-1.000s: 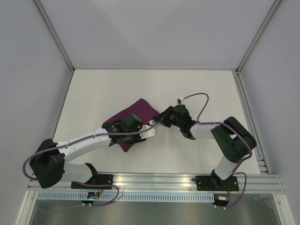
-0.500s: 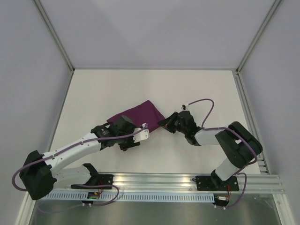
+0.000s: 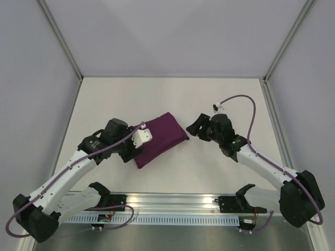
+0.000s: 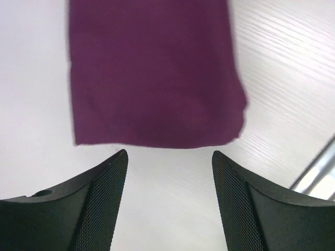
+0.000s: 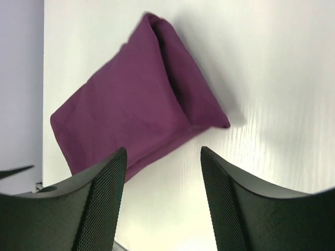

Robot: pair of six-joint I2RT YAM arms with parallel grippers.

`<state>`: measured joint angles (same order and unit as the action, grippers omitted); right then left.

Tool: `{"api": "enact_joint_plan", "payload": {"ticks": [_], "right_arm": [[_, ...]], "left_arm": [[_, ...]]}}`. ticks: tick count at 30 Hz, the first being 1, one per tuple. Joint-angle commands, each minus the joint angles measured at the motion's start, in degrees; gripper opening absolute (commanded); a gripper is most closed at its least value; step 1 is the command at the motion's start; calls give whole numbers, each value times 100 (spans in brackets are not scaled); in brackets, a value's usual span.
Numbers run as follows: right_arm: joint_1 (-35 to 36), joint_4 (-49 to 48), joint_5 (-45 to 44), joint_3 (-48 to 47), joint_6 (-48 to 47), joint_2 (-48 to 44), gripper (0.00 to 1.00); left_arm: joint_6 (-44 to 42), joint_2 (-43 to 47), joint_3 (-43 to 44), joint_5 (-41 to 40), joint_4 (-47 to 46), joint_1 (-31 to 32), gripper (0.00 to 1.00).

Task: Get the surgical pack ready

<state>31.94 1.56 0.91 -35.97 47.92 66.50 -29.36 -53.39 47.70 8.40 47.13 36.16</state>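
On the white rectangular tabletop [image 3: 172, 99], slightly left of the middle, lies the surgical pack [image 3: 159, 138]: a dark purple cloth bundle, pillow-like and rectangular, closed all round. It lies flat and is set diagonally in the top view, one short end toward the near left and the other toward the far right. In the right wrist view a folded flap runs across the end nearest that camera and forms a dark crease. Nothing of its contents shows.

The left arm [image 3: 68, 172], white with black joints and a purple cable, reaches in from the near left, and its wrist overlaps the pack's left end in the top view. The right arm [image 3: 261, 164] stretches in from the near right toward the pack's far right corner.

The left hand [image 4: 168, 154] has its fingers spread apart with nothing between them; its tips stop short of the pack's edge, with bare tabletop between. The right hand [image 5: 163, 150] also has its fingers spread wide and grips nothing, and it sits just beside the pack's right corner, apart from the cloth.
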Motion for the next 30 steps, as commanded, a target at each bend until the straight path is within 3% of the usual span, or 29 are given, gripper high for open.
{"api": "enact_joint_plan", "payload": {"ticks": [1,8,14,20,24,30], "right_arm": [[-267,986,417,-1084,-1556,283,61],[-496,1215,1534,-2904,-2445,2304,65],[-496,943,1825,-3469,-2463,3579,61],[-531,433,2001,-3084,-2314,3844,29],[-619,213,1992,-2723,-2226,3721,16],[-646,160,1949,-2293,-2226,3353,7]], "left_arm": [[684,-189,581,-190,-116,-793,74],[1020,-1358,960,-462,-406,-1769,71],[977,-1947,636,-454,-837,-2140,63],[977,-2421,293,-524,-1259,-2219,62],[977,-2737,178,-813,-1645,-2236,61],[915,-3011,292,-1006,-1839,-2245,60]]}}
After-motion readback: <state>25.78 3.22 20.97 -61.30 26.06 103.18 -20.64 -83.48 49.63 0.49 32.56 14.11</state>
